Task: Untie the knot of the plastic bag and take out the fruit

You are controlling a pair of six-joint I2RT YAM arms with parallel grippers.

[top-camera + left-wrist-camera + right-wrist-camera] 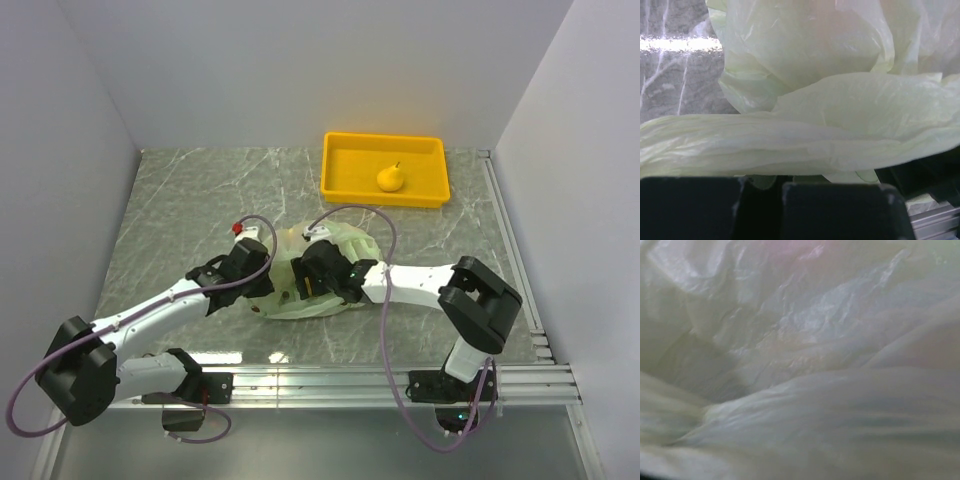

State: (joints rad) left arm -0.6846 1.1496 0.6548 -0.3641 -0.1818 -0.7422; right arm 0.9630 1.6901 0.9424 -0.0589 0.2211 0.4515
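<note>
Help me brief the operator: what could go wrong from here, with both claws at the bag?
1. The left claw looks pinched on a taut band of the thin plastic bag. Pulling harder could tear it.
2. The right claw is pressed into the bag and its camera sees only plastic, so it may close blindly on a loose fold.

Your bench [190, 200] is grey and veined like marble, with plain white walls [300, 70] on three sides. A glare [240, 357] of light lies beside the aluminium rails [350, 379] along its near edge.
</note>
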